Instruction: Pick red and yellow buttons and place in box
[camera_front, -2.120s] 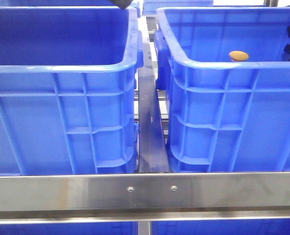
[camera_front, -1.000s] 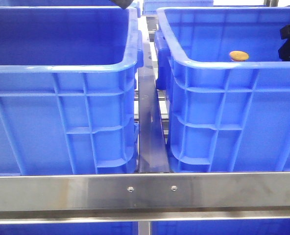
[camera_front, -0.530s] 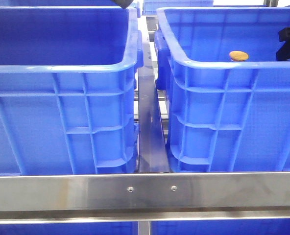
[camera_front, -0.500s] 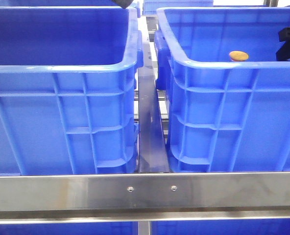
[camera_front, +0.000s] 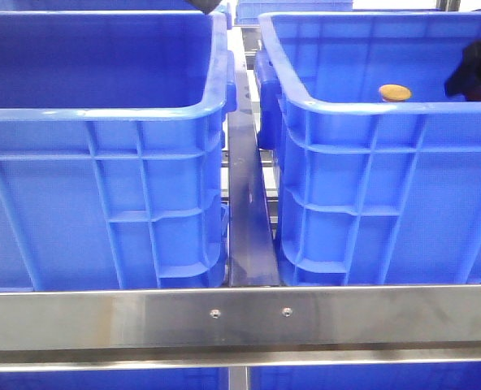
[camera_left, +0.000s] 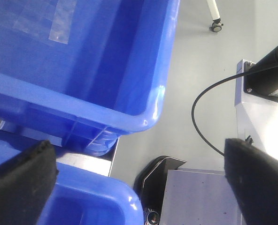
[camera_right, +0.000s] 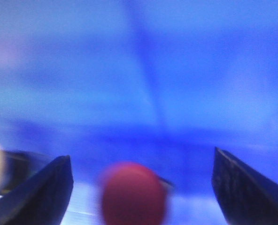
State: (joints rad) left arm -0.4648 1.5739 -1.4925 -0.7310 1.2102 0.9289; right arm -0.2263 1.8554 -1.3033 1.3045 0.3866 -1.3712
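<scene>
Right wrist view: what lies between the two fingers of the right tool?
The red button sits blurred between the open fingers, nearer one finger and not yet gripped.

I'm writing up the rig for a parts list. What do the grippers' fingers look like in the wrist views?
Both pairs are black. The left gripper's fingers look matte and rough-surfaced, with blunt wedge shapes. The right gripper's fingers taper like wedges and show a fine grid texture on the inner face. No markings are visible.
</scene>
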